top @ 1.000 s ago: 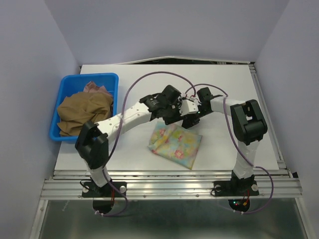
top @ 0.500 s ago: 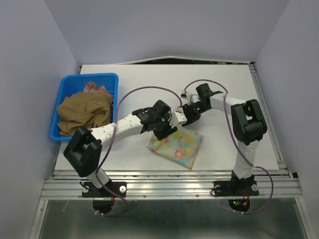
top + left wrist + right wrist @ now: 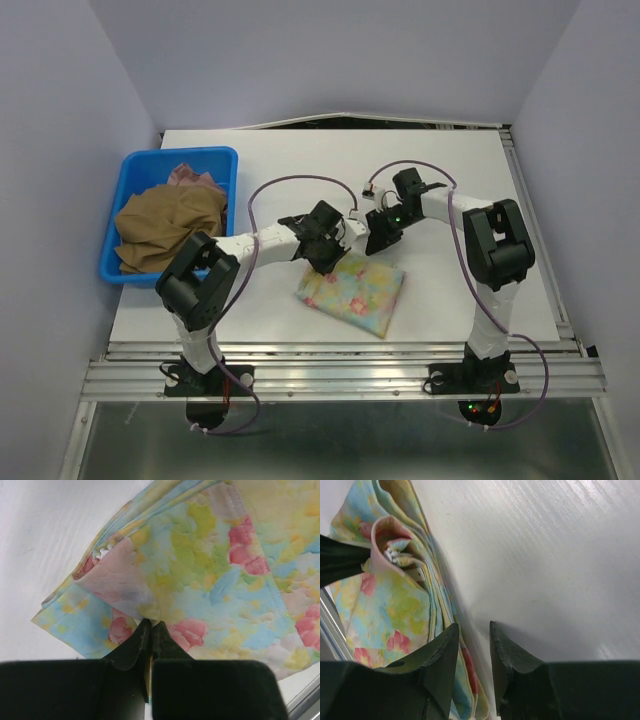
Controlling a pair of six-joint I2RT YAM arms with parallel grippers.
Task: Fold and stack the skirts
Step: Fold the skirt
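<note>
Pinching floral skirt [image 3: 210, 580] | left jaws closed (arm [image 3: 260, 240] low) | right jaws parted

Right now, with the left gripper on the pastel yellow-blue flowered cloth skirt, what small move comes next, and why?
Probably open the left gripper, letting the pinched layer go now that it is down low. Its jaws are shut on a pucker of the pastel yellow-blue flowered cloth skirt beside a loose turned-over corner; the right gripper stands open at the skirt's edge, holding nothing.
</note>
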